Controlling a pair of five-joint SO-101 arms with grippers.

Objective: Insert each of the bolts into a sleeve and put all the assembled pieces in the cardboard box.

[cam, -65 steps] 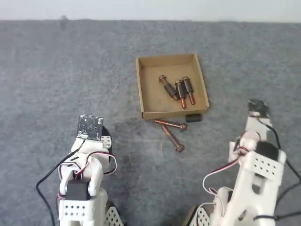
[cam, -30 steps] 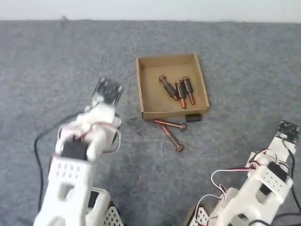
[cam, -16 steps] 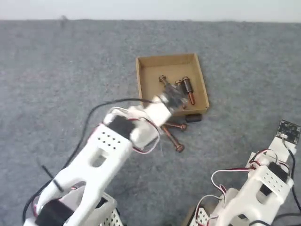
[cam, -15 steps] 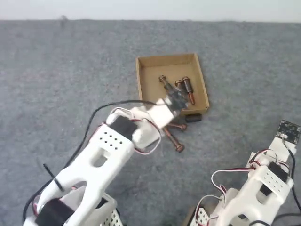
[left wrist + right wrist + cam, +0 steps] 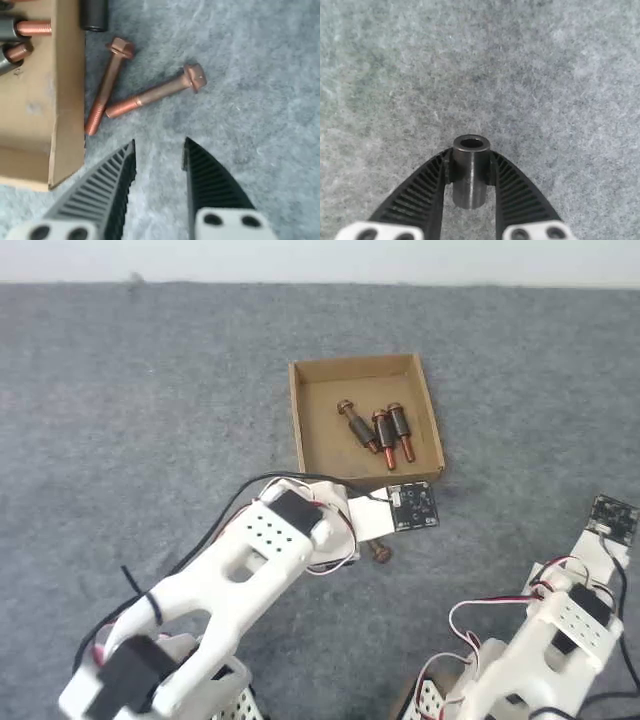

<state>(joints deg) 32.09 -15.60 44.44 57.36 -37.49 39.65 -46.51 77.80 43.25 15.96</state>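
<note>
Two bare copper bolts (image 5: 107, 85) (image 5: 155, 92) lie in a V on the grey carpet beside the cardboard box (image 5: 322, 448). A loose black sleeve (image 5: 94, 12) rests by the box wall (image 5: 67, 100). Three assembled pieces (image 5: 378, 430) lie inside the box. My left gripper (image 5: 159, 147) hangs open just short of the bolts' threaded ends, with nothing between its fingers. In the high view the left arm (image 5: 270, 550) stretches over the bolts, and one bolt head (image 5: 380, 552) peeks out. My right gripper (image 5: 471, 165) is shut on an upright black sleeve (image 5: 471, 150) above bare carpet.
The right arm (image 5: 560, 630) stands folded at the lower right, well away from the box. Grey carpet covers the table on all sides. A pale wall edge runs along the far side.
The left arm rose from its rest, swung right across the box front, and now sits lower over the two loose bolts. The right arm drew back earlier and has since kept still.
</note>
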